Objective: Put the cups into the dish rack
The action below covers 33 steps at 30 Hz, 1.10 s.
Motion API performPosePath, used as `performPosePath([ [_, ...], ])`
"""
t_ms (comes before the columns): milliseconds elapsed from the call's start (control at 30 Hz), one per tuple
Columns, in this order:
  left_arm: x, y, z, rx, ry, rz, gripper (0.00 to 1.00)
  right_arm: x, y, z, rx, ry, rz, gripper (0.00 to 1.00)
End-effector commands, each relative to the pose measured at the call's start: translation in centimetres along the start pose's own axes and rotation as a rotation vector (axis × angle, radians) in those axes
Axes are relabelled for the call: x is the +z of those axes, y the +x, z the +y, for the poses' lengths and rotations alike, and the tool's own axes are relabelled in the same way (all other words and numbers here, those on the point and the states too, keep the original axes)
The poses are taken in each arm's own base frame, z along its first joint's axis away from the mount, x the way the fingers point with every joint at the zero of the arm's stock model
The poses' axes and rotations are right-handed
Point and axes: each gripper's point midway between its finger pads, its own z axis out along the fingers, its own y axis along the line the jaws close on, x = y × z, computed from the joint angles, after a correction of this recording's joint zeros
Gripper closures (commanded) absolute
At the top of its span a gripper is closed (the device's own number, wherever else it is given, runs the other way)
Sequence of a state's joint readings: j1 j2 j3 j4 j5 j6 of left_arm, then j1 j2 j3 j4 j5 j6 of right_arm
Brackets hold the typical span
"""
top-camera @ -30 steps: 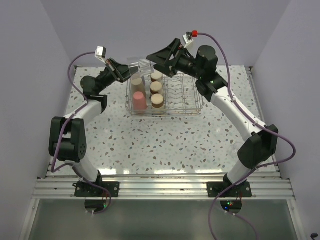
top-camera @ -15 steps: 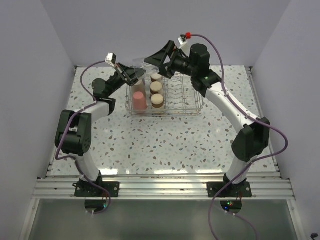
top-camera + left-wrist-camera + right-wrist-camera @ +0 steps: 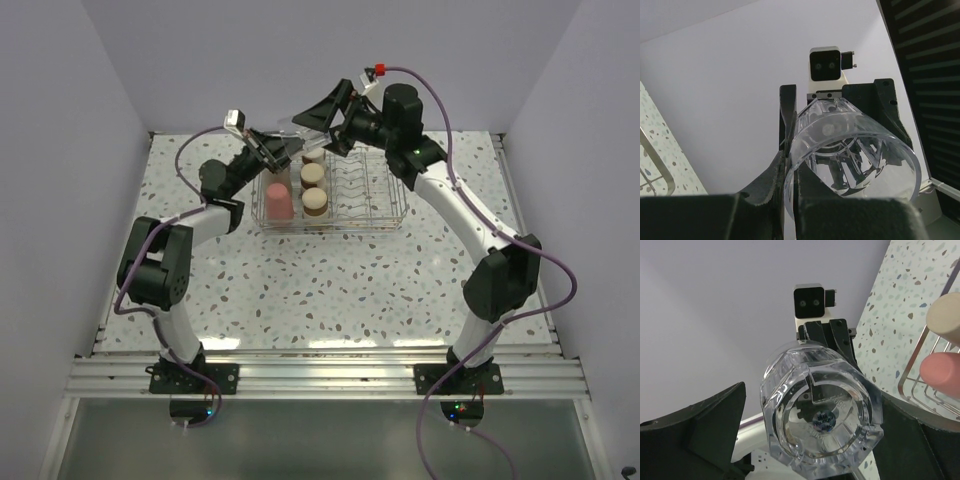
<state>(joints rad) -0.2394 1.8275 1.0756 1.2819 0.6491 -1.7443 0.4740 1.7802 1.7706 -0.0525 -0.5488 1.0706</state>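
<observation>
Nearly handed over: the clear cup hangs between both grippers

The left gripper (image 3: 790,176) is pinching the clear cup (image 3: 850,150) by its wall at the rim, one finger inside and one outside as far as the left wrist view shows; the cup lies tipped on its side above the far left corner of the dish rack (image 3: 365,190), its base turned to the right gripper (image 3: 310,117); that gripper stands spread, a finger on either side of the base, and whether either finger touches the plastic I cannot tell.

Since a second ago the left arm (image 3: 215,215) has folded in and carried the cup lower over that corner, and the right gripper has come in to meet it; I judge this a handover, not yet closed.

Below, in the rack's left part, a pink cup (image 3: 278,203) and three pale-topped cups (image 3: 313,176) already stand; the rack's right part shows bare wire; the clear one has yet to go down among them.
</observation>
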Motion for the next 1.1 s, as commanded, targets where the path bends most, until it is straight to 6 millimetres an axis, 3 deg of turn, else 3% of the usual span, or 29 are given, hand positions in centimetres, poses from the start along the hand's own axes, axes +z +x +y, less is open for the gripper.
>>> performPosePath([
  [0,-0.7,3.3,-8.2,0.26,0.369,0.059,1.0,-1.7,-0.9,4.4,-0.07,-0.091,-0.027,0.02],
  [100,-0.7,3.8,-8.1,0.255,0.351,0.069,1.0,-1.8,-1.1,4.7,-0.058,-0.101,-0.039,0.05],
  [200,-0.9,4.0,-8.2,0.255,0.343,0.06,1.0,-1.8,-1.5,5.3,-0.048,-0.134,-0.062,0.18],
  [333,-1.1,3.6,-7.7,0.241,0.314,0.026,1.0,-1.6,-1.2,5.2,-0.024,-0.142,-0.055,0.66],
  [367,-1.0,3.7,-7.7,0.241,0.308,0.02,1.0,-1.6,-1.2,5.0,-0.021,-0.134,-0.057,0.89],
  [400,-1.1,3.7,-7.4,0.236,0.294,0.013,1.0,-1.6,-1.2,4.8,-0.018,-0.129,-0.056,0.99],
  [500,-0.9,3.7,-6.9,0.233,0.262,0.017,0.69,-1.8,-1.2,4.3,-0.022,-0.101,-0.067,1.0],
  [533,-0.9,3.8,-6.7,0.233,0.248,0.035,0.51,-1.9,-1.2,4.2,-0.032,-0.087,-0.066,1.0],
  [633,-1.1,4.3,-6.1,0.237,0.209,0.065,0.31,-2.3,-2.1,3.9,-0.07,-0.039,-0.09,1.0],
  [800,-3.1,4.3,-5.8,0.231,0.148,0.057,0.16,-3.4,-5.2,2.6,-0.118,0.052,-0.17,1.0],
  [867,-3.9,4.3,-6.1,0.251,0.117,0.06,0.14,-4.1,-6.4,0.4,-0.15,0.156,-0.206,1.0],
  [933,-5.0,3.5,-3.9,0.255,-0.004,0.052,0.13,-5.0,-7.6,-0.8,-0.184,0.216,-0.231,1.0],
  [967,-5.4,3.4,-4.6,0.289,-0.026,0.052,0.13,-5.2,-8.1,-1.3,-0.189,0.229,-0.241,1.0],
  [1000,-6.1,2.7,-2.7,0.317,-0.124,0.049,0.13,-5.5,-8.7,-1.7,-0.197,0.25,-0.262,1.0],
  [1067,-6.8,2.5,-2.9,0.402,-0.211,0.055,0.13,-6.3,-9.7,-3.4,-0.232,0.334,-0.276,1.0],
])
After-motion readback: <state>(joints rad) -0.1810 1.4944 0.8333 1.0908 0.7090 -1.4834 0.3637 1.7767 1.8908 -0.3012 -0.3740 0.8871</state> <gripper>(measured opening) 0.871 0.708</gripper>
